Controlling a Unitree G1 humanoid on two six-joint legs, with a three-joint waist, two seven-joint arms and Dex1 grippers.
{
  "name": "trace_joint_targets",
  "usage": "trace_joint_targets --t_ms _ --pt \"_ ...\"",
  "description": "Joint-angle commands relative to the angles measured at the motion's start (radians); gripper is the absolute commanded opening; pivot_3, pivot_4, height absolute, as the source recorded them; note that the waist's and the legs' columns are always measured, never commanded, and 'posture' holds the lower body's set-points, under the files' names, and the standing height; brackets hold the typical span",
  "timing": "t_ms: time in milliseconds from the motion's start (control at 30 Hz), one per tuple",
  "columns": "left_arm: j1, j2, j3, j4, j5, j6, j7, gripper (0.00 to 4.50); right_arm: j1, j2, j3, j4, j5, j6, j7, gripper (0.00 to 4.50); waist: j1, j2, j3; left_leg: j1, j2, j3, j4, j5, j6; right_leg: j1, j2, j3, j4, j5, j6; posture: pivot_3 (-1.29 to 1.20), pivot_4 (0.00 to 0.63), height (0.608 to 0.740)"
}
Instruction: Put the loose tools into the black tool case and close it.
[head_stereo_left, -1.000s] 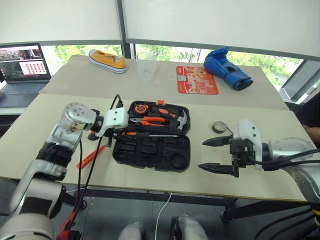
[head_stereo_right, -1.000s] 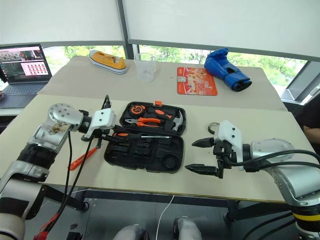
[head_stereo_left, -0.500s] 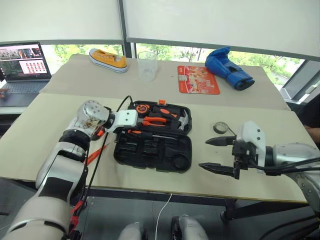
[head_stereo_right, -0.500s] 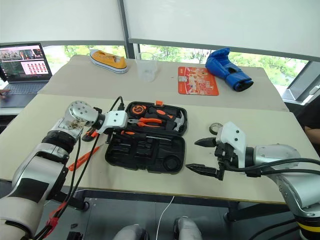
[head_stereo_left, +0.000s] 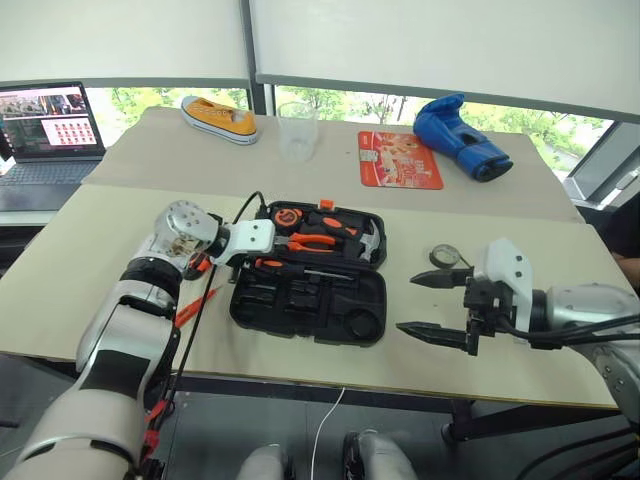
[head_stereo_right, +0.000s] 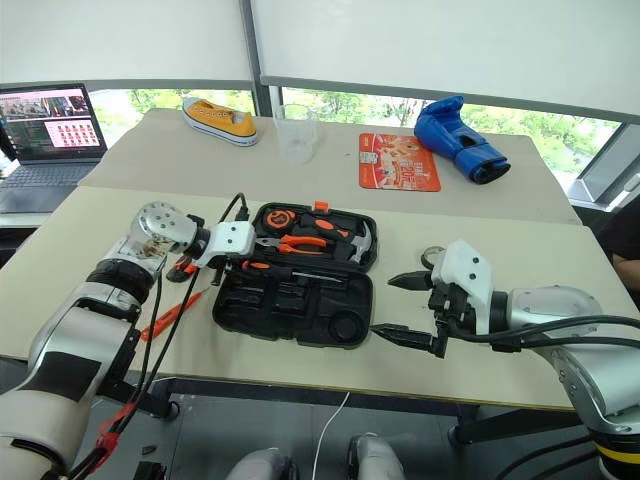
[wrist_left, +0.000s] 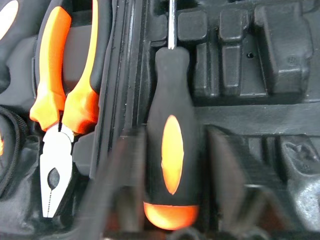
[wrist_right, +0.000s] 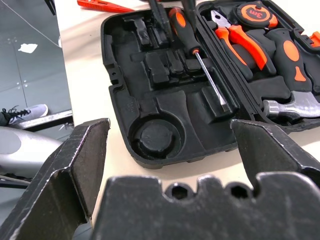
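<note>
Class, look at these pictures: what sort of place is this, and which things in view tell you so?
Probably an office or lab set up for robot trials, not a workshop: plain tables pushed together by windows with roller blinds, an open laptop, and unrelated props such as a yellow shoe and a blue boxing glove.

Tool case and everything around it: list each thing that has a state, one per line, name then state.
black tool case: open, lying flat
screwdriver: lying in the case, between the left gripper's fingers
left gripper: fingers apart either side of the handle
right gripper: open, holding nothing
tape roll: loose on the table
orange tool: loose on the table, left of the case
laptop: open, screen lit
</note>
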Motion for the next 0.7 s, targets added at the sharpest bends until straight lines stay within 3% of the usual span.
trace_joint_targets --t_ms 33,133,233,433,467,700 --pt "-0.053 0.006 0.049 -0.057 -0.034 0.052 -0.028 3.27 -0.004 -0.005 -0.021 -0.026 0.019 0.003 -0.001 4.5 0.001 0.0 0.0 0.0 0.0 0.0 0.0 0.0 0.0 0.0 0.0 0.0 0.0 0.0 0.0 0.0 0.15 0.724" --pt "-0.047 0.005 0.066 -0.097 -0.054 0.062 -0.059 3.27 0.002 -0.004 -0.018 -0.03 0.019 -0.002 0.004 4.5 0.002 0.0 0.0 0.0 0.0 0.0 0.001 0.0 0.0 0.0 0.0 0.0 0.0 0.0 0.0 0.0 0.15 0.724" --pt "-0.041 -0.011 0.083 -0.116 -0.07 0.093 -0.075 2.48 -0.001 -0.001 -0.012 -0.029 0.017 -0.005 0.005 4.5 0.0 0.0 0.0 0.0 0.0 0.0 0.001 0.0 0.0 0.0 0.0 0.001 0.0 0.0 0.001 0.0 0.15 0.724" --pt "-0.028 -0.042 0.073 -0.11 -0.047 0.096 -0.046 0.22 -0.011 0.001 -0.004 -0.024 0.014 -0.007 0.005 4.5 0.0 0.0 0.0 0.0 0.0 0.0 0.001 0.0 0.0 0.0 0.0 0.001 0.0 0.0 0.001 0.0 0.15 0.724" --pt "-0.024 -0.045 0.066 -0.105 -0.038 0.088 -0.041 0.06 -0.013 0.002 -0.004 -0.023 0.014 -0.007 0.004 4.5 0.0 0.0 0.0 0.0 0.0 0.0 0.001 0.0 0.0 0.0 0.0 0.001 0.0 0.0 0.001 0.0 0.15 0.724" --pt "0.008 -0.049 -0.01 -0.082 0.079 -0.008 0.054 0.06 -0.005 0.014 -0.006 -0.029 0.018 -0.001 -0.011 4.5 0.0 0.0 0.0 0.0 -0.001 0.0 0.001 0.0 0.0 0.0 0.0 0.001 0.001 0.0 0.001 0.0 0.15 0.724"
